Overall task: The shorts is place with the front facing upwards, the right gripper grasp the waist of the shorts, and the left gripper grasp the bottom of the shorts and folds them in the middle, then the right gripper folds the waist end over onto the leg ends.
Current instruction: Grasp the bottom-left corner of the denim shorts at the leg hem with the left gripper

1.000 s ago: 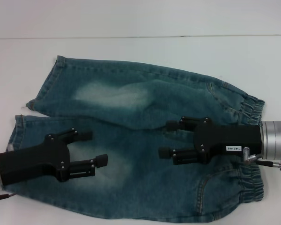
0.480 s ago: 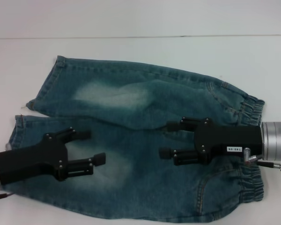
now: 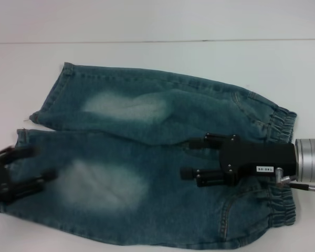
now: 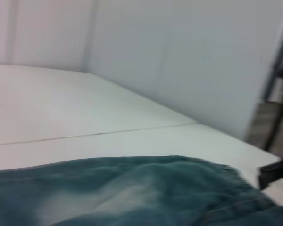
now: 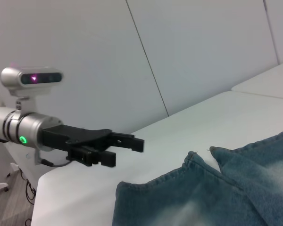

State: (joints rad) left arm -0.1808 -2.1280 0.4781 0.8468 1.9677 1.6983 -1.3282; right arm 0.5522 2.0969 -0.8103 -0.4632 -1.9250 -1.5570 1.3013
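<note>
Blue denim shorts (image 3: 147, 136) lie flat on the white table, elastic waist (image 3: 283, 126) at the right, leg hems (image 3: 47, 100) at the left. My right gripper (image 3: 189, 157) hovers open over the crotch area, just inside the waist, fingertips pointing left with nothing between them. At the picture's left edge my left gripper (image 3: 38, 164) is blurred, over the near leg's hem, fingers spread and empty. The right wrist view shows the left gripper (image 5: 126, 151) beyond the leg hems (image 5: 198, 162). Denim (image 4: 132, 193) lies along the bottom of the left wrist view, and a black right fingertip (image 4: 273, 172) shows at its edge.
Around the shorts is bare white table (image 3: 147, 21), with a seam line running across behind them. A pale wall (image 5: 203, 47) stands beyond the table. The near leg reaches close to the table's front edge.
The left gripper has slid quickly left, from over the near leg's middle back to its hem. The right gripper has hardly moved. The shorts lie as before.
</note>
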